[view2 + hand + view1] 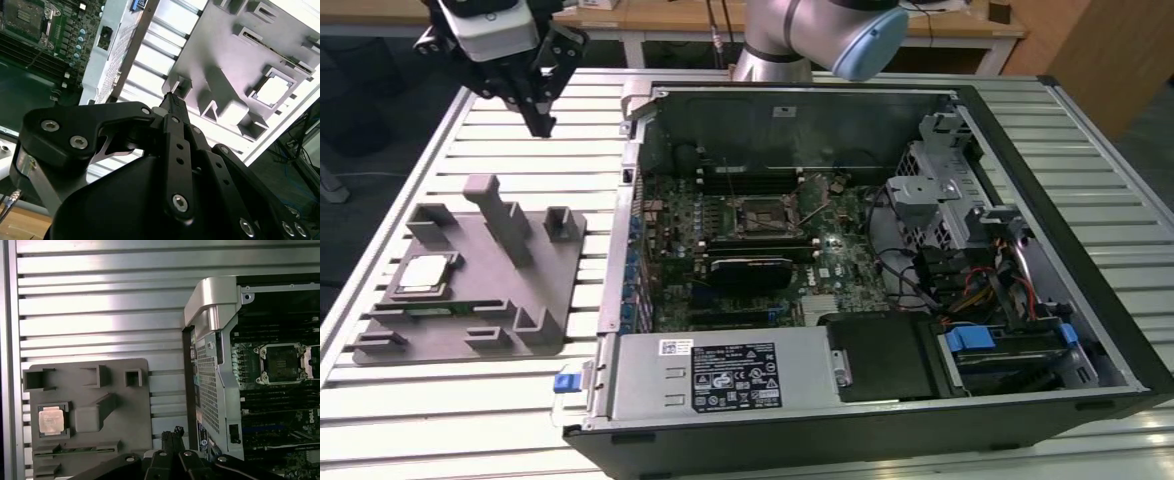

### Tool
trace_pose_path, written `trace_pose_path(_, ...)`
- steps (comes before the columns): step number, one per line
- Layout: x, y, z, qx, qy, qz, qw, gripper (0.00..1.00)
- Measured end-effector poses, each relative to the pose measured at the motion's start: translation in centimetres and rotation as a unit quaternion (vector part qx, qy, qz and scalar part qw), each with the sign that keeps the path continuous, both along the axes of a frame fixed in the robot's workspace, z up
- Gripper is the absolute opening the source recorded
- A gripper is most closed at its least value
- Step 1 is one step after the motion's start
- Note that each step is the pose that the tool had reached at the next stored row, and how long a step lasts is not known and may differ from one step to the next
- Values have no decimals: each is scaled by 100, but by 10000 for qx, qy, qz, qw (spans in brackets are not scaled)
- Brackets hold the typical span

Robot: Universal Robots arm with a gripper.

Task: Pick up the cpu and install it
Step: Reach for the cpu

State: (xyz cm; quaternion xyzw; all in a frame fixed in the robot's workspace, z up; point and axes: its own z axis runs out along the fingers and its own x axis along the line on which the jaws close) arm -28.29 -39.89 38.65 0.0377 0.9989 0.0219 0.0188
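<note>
One grey tray (540, 290) lies on the slatted metal table (494, 420) at the exterior view's left. There we see the cpu (424, 275) resting flat in a square recess near the tray's left edge, its silver top up and nothing touching it. In the first wrist view the cpu (51, 420) sits in the same pocket of the tray (135, 410), beside a raised block and a slanted post. Beyond the tray's far edge the gripper (540, 127) hangs over bare slats, well apart from the chip, and the arm (814, 30) rises behind it. Its black fingers point down and meet at the tip with nothing between them. We see the same closed tip in the first wrist view (172, 432) and in the second wrist view (170, 98). To the right stands the opened computer case (787, 112), lying on its side with the green motherboard (667, 290) exposed. Near the board's middle we find the socket (757, 214), a square frame with a metal bracket and a dark centre, which also shows in the first wrist view (282, 362). At the near side sits a labelled silver box (720, 375), and at the far right are bundled cables (974, 285).
</note>
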Motion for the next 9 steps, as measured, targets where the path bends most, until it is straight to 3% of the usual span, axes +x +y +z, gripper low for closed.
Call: trace_pose_path(9, -117, 0, -45, 0, 1, 0, 10000, 11)
